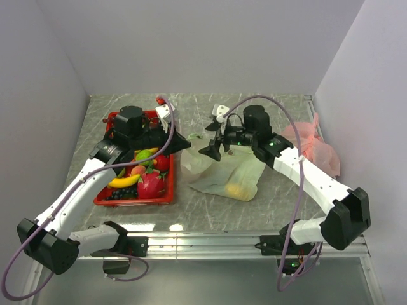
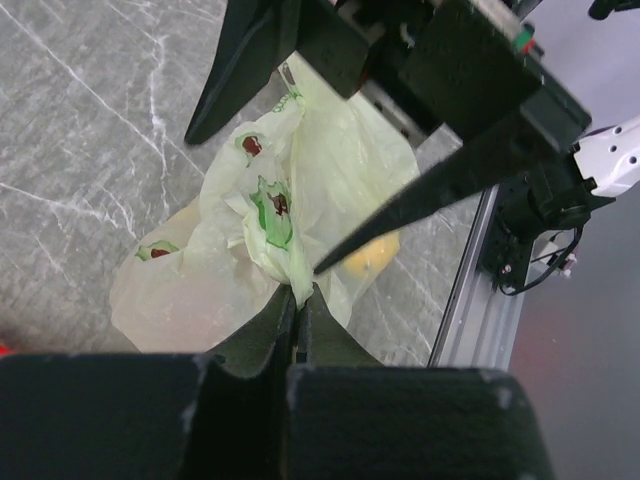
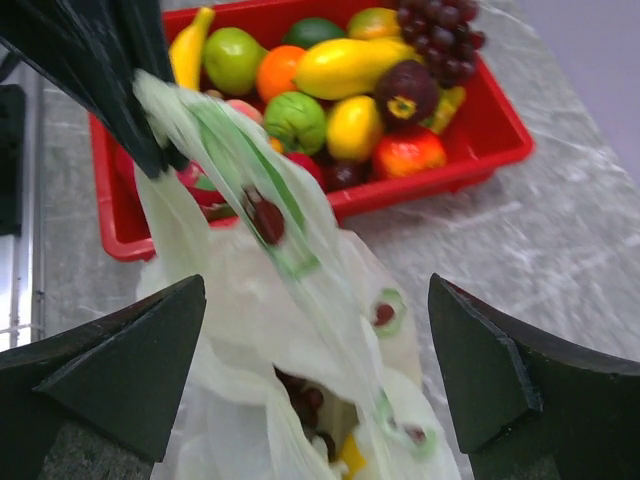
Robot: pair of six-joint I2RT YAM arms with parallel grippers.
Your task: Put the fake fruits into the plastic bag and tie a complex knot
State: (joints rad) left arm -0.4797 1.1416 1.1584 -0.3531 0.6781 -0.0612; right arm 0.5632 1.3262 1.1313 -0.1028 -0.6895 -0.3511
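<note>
The left fingers [image 2: 262, 338] are closed on a bunched fold of the bag [image 1: 216, 170], with pale-green film gathered to a twist right at their tips. From that pinch a strip of the bag's edge is pulled taut and lifted. In the right wrist view it runs up to the dark left fingertips at the top left.

The right fingers [image 3: 130, 365] are spread wide and grip nothing. The bag lies between and below them, and its raised strip passes through the gap. I cannot tell whether either finger touches the film. In the left wrist view, one right fingertip points down over the bag close to the pinch. The other hangs over bare counter [image 2: 80, 120] just beside the bag.

The rest of the bag slumps on the counter in front of the arms, just right of the red tray [image 1: 133, 202]. A yellow fruit [image 1: 236, 189] shows through the film low in the bag. The other fruits [image 3: 345, 65] are heaped in the tray. A pink bag [image 1: 313, 147] lies well apart at the right wall.
</note>
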